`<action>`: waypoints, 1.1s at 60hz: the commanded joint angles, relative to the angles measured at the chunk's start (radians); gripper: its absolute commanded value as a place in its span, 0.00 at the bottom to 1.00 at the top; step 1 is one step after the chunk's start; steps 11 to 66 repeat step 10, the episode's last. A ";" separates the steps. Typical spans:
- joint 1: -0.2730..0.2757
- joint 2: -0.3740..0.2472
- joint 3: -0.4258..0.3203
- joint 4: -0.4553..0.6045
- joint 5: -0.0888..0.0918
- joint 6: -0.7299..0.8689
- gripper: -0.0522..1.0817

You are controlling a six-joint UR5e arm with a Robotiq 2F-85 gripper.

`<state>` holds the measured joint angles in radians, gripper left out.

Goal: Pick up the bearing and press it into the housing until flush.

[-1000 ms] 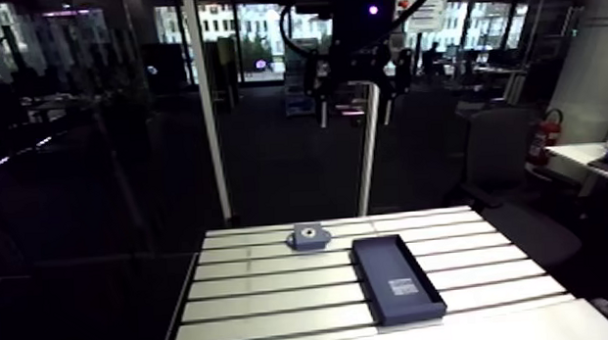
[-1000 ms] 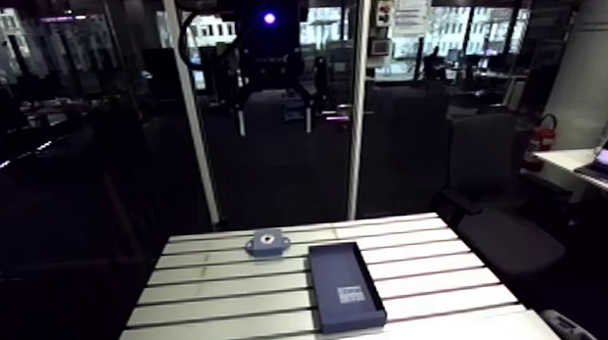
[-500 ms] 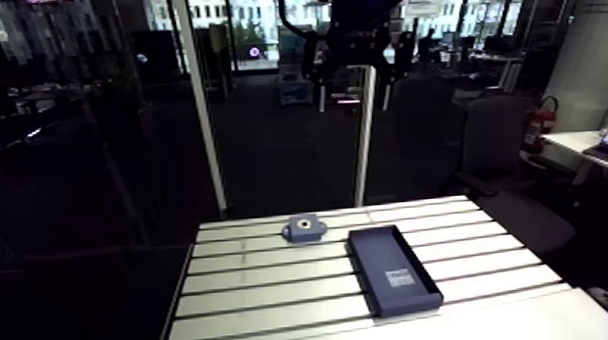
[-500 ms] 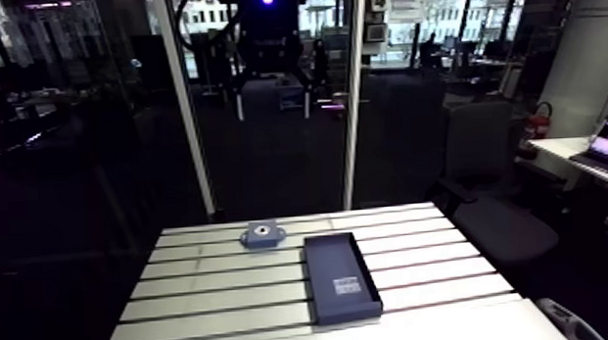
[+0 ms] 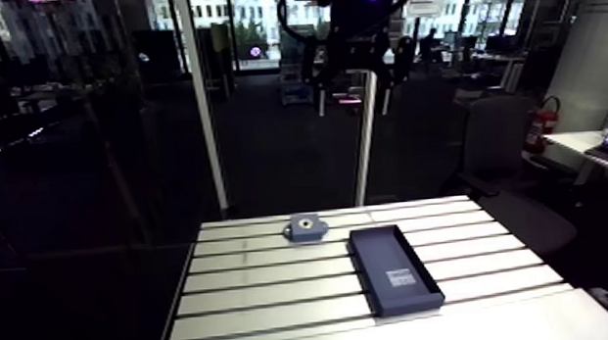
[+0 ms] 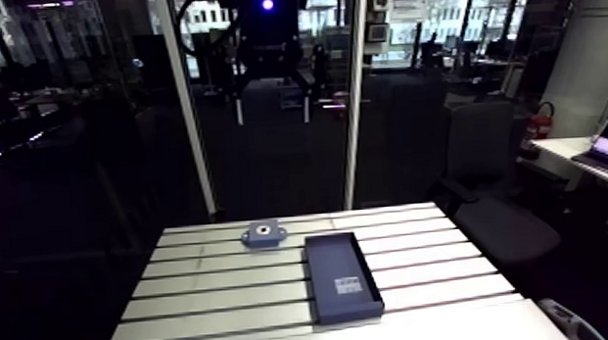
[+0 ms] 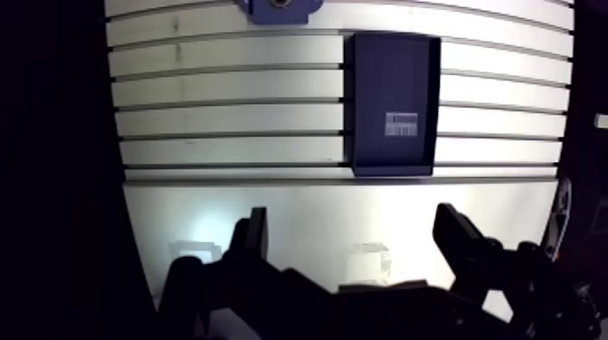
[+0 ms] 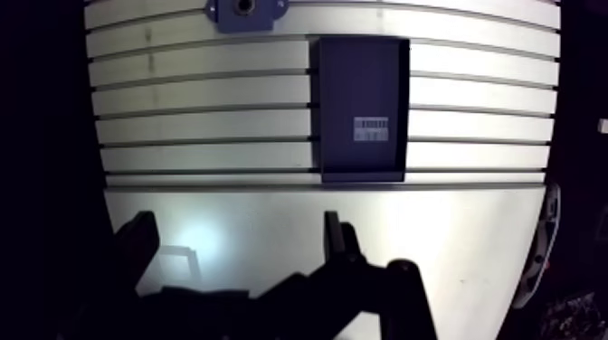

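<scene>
Near housing [image 5: 305, 227], tray [image 7: 391, 72] with white label [image 7: 402, 124]

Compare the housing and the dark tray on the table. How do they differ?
Size: the housing is a small block; the tray is a much longer, shallow rectangle.
Colour: the housing is lighter blue-grey, the tray dark navy.
Marks: the housing has a round bore on top; the tray has a white label inside.
Shared: both lie flat on the slotted table, side by side but apart.
</scene>
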<state>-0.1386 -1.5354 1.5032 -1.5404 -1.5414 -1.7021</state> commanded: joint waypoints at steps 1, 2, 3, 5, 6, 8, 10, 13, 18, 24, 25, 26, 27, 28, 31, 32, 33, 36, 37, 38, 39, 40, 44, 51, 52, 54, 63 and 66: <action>0.005 0.009 -0.001 0.000 -0.001 0.000 0.06; 0.005 0.011 -0.003 0.000 -0.001 0.001 0.06; 0.005 0.011 -0.003 0.000 -0.001 0.001 0.06; 0.005 0.013 -0.004 -0.002 -0.001 0.002 0.06; 0.005 0.013 -0.004 -0.002 -0.001 0.002 0.06; 0.006 0.014 -0.004 -0.002 -0.001 0.002 0.06; 0.005 0.014 -0.004 -0.002 -0.001 0.003 0.06; 0.005 0.014 -0.004 -0.002 -0.001 0.003 0.06; 0.005 0.014 -0.004 -0.002 -0.001 0.003 0.06; 0.005 0.014 -0.004 -0.002 -0.001 0.003 0.06; 0.005 0.014 -0.004 -0.002 -0.001 0.003 0.06; 0.005 0.014 -0.004 -0.002 -0.001 0.003 0.06; 0.005 0.014 -0.004 -0.002 -0.001 0.003 0.06; 0.005 0.014 -0.004 -0.002 -0.001 0.003 0.06; 0.005 0.014 -0.004 -0.002 -0.001 0.003 0.06; 0.005 0.014 -0.004 -0.002 -0.001 0.003 0.06; 0.005 0.014 -0.004 -0.002 -0.001 0.003 0.06; 0.005 0.014 -0.004 -0.002 -0.001 0.003 0.06; 0.005 0.014 -0.004 -0.002 -0.001 0.003 0.06; 0.005 0.014 -0.004 -0.002 -0.001 0.003 0.06; 0.005 0.014 -0.004 -0.002 -0.001 0.003 0.06; 0.005 0.014 -0.004 -0.002 -0.001 0.003 0.06; 0.005 0.014 -0.004 -0.002 -0.001 0.003 0.06; 0.005 0.014 -0.004 -0.002 -0.001 0.003 0.06; 0.005 0.014 -0.004 -0.002 -0.001 0.003 0.06; 0.005 0.014 -0.004 -0.002 -0.001 0.003 0.06; 0.005 0.014 -0.004 -0.002 -0.001 0.003 0.06; 0.005 0.014 -0.004 -0.002 -0.001 0.003 0.06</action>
